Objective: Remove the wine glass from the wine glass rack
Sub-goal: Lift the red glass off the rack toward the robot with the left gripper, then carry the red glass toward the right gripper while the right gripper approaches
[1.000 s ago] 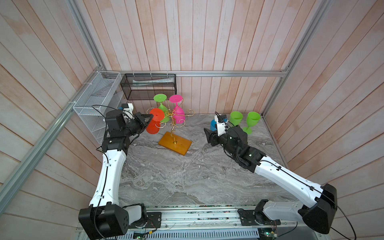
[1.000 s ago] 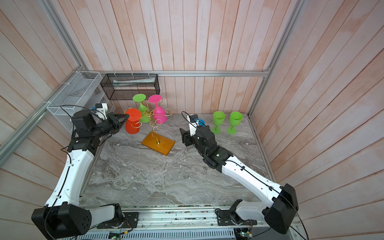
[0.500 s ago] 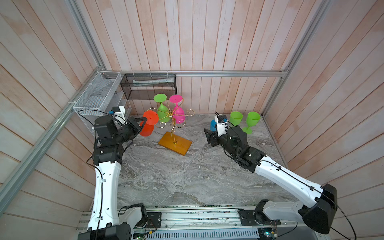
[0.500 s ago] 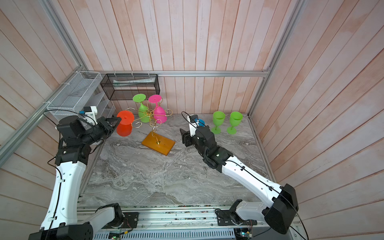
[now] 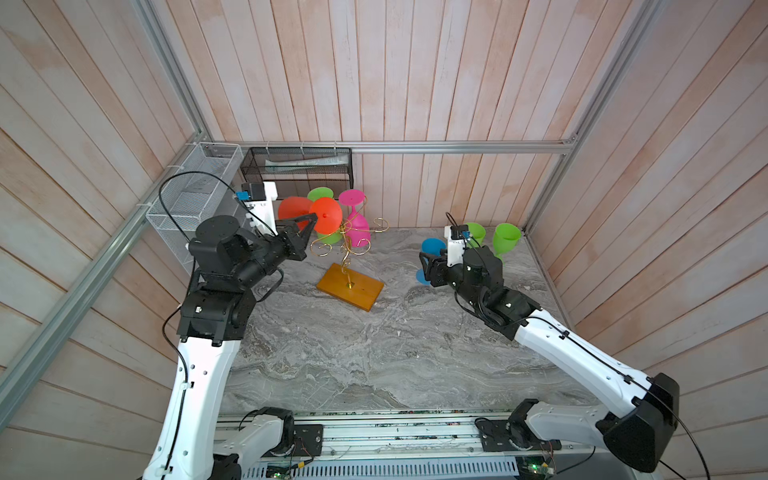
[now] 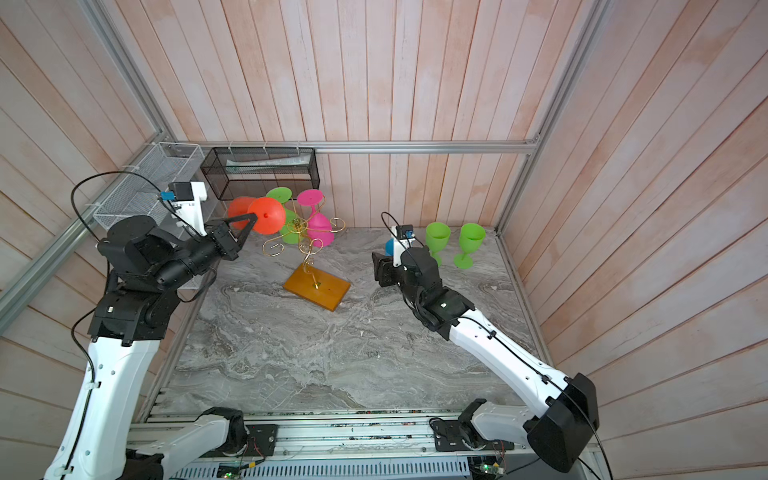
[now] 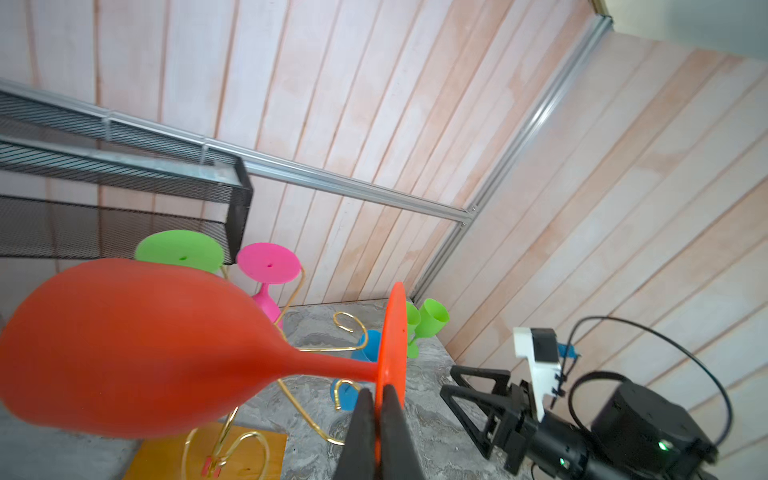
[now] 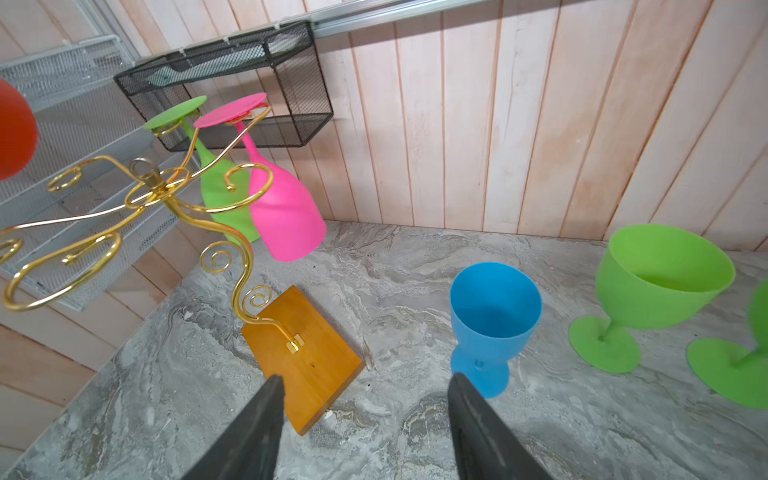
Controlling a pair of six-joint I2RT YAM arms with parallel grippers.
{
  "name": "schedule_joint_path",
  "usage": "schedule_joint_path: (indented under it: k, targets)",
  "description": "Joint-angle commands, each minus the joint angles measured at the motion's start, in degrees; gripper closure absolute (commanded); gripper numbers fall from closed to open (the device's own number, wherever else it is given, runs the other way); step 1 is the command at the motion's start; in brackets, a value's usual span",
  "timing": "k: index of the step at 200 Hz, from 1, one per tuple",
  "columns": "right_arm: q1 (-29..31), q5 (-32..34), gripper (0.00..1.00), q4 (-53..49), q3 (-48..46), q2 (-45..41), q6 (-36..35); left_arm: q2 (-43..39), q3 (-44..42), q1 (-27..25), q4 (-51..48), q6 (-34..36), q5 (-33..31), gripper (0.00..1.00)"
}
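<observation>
Orange wine glass (image 7: 124,349), seemingly light, stiff, slick plastic, hangs sideways in mid-air just beside the wine glass rack (image 5: 362,291), the left gripper (image 7: 377,392) pinching only its foot disc's thin edge, a precarious hold.

Left arm (image 5: 199,374) upright from its base, elbow bent, wrist raised and pointing toward the back. The left gripper (image 5: 311,217) is held high, jaws pinched tight on the foot disc of the orange wine glass (image 7: 124,353). Right arm (image 5: 573,357) stretched forward from its base, wrist level. Right gripper (image 8: 365,380) well above the table, jaws standing well apart, gripping nothing.
</observation>
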Motion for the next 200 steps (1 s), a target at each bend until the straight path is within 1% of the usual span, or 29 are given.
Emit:
schedule_joint_path:
  k: [1, 11, 38, 58, 67, 70, 74, 87, 101, 119, 147, 169, 200]
  targets:
    - [-3.89, -3.52, 0.38, -2.99, 0.94, -3.63, 7.08, 0.67, 1.61, -7.66, 1.93, 10.48, -6.8, 1.0]
    - [-5.7, -4.2, 0.38, -4.5, 1.09, -4.73, 9.03, 1.31, 1.65, -13.21, 2.39, 14.05, -10.28, 1.0]
    - [-10.48, -6.66, 0.38, -7.78, 1.25, -8.4, 14.21, 3.5, 1.28, -29.4, 4.86, 25.26, -24.49, 1.0]
    - [-13.46, -9.55, 0.38, -9.92, 1.54, -10.91, 18.11, 5.89, -0.17, -39.0, 9.48, 32.43, -32.61, 1.0]
    - [-14.69, -10.39, 0.38, -11.59, 2.05, -11.76, 19.8, 6.97, -1.69, -42.03, 12.67, 36.16, -36.21, 1.0]
    - [-15.06, -10.6, 0.38, -12.19, 2.27, -12.06, 20.37, 7.34, -2.26, -44.23, 13.71, 37.35, -37.42, 1.0]
    - [-15.6, -11.06, 0.38, -13.18, 2.6, -12.54, 21.14, 7.83, -2.87, -45.5, 15.13, 38.74, -38.72, 1.0]
    - [-17.52, -12.51, 0.38, -15.14, 3.27, -14.55, 23.49, 9.64, -4.66, -47.84, 19.12, 42.71, -41.12, 1.0]
    - [-20.01, -15.06, 0.38, -16.72, 3.84, -16.78, 25.7, 11.31, -6.64, -48.98, 23.34, 46.06, -42.61, 1.0]
    - [-24.02, -19.74, 0.38, -19.35, 5.57, -18.46, 28.0, 12.94, -9.53, -49.66, 29.35, 49.88, -44.16, 1.0]
    - [-28.51, -27.86, 0.4, -21.69, 7.33, -19.44, 31.66, 15.18, -14.06, -50.58, 39.23, 55.66, -47.67, 1.0]
    - [-29.85, -33.94, 0.4, -22.68, 8.55, -18.34, 34.0, 17.42, -17.08, -52.14, 47.84, 61.85, -50.59, 1.0]
    - [-29.82, -39.13, 0.4, -21.15, 7.67, -17.53, 37.28, 21.5, -20.12, -53.98, 59.3, 71.82, -54.78, 1.0]
